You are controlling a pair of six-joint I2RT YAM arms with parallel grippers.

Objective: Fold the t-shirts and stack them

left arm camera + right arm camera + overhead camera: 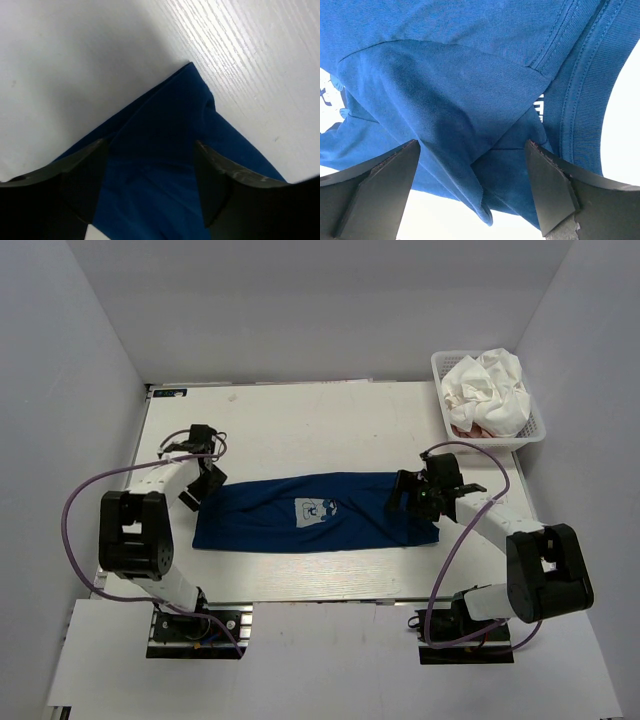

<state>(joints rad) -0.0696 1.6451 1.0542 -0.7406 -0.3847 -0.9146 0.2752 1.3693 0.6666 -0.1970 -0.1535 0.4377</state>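
**Navy shirt** [260, 515]: folded into a long band, flat across the middle of the table [300, 430], pale print facing up.

**Left gripper** [150, 144]: over the shirt's far left corner, jaws apart with the cloth corner between them, nothing gripped. Contact with the cloth cannot be told.

**Right gripper** [472, 145]: at the collar end, jaws spread wide over folded cloth, nothing held.

**Basket** [505, 440]: far right corner, holding a crumpled white shirt [490, 385]. A little pink cloth [466, 430] shows beneath it.
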